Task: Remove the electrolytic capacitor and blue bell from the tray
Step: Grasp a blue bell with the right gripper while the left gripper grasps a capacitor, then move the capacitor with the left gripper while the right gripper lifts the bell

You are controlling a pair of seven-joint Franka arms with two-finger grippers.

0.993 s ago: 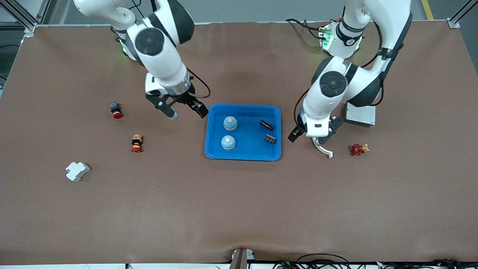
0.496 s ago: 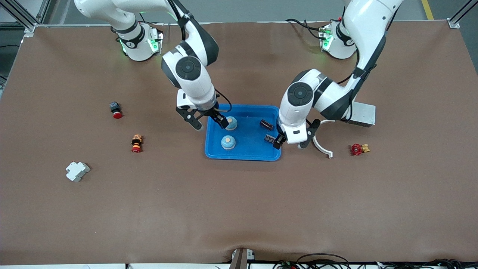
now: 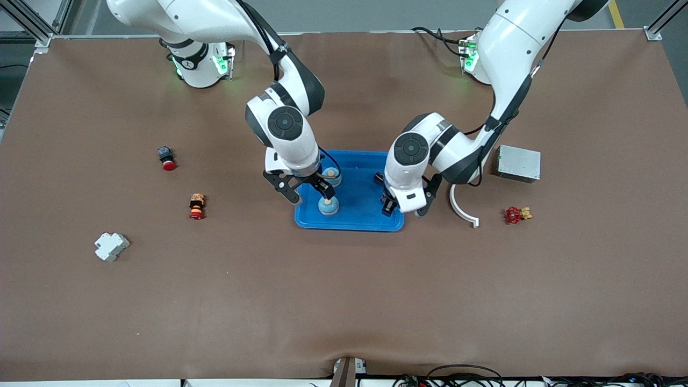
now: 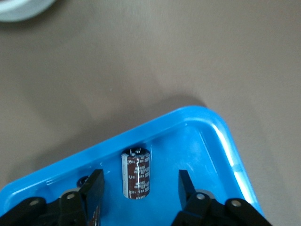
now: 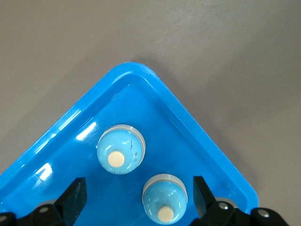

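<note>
Glossy blue plastic tray (image 3: 349, 221) w/ ribbed cylindrical capacitor (image 4: 136, 173), domed bells (image 5: 120, 150).

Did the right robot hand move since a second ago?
Yes. The right gripper has come from over the bare table beside the blue tray to over the tray, its fingers open above the blue bells.

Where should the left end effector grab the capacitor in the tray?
Across the round sides at mid-length, coming straight down. The capacitor lies on its side on the tray floor, and the left end effector is above it with a finger on each side. The curved body may roll, so close centered.
</note>
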